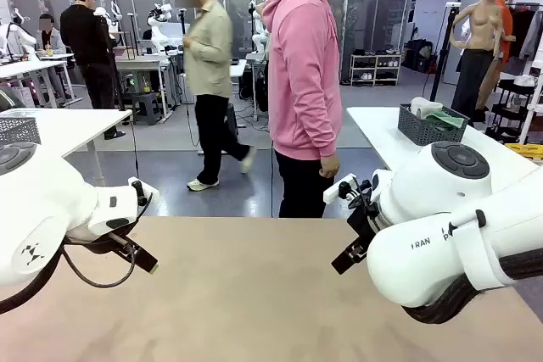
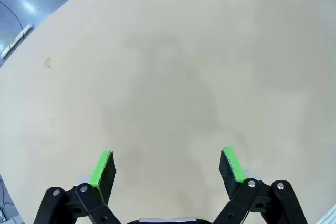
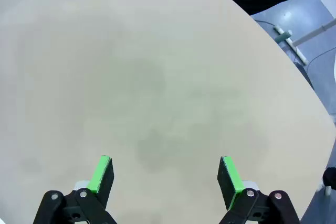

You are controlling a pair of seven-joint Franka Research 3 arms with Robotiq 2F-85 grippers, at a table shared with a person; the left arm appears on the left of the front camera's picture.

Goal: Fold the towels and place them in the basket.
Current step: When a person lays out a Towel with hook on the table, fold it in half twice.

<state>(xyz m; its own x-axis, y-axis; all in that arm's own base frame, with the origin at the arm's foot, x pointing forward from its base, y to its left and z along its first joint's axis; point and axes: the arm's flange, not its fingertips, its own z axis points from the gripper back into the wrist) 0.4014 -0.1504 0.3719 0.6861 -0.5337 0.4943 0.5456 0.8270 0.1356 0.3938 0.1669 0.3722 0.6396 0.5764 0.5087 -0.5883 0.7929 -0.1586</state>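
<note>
Left gripper (image 2: 167, 167) and right gripper (image 3: 165, 169) both hang wide open over the table (image 1: 254, 303); basket (image 1: 428, 133) with what look like towels (image 1: 427, 108) sits far beyond the right one, so I'd wait for a handover

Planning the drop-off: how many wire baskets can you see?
2. The right basket sits on a white table, cloth in it; the left basket on another white table. Others may be hidden.
</note>
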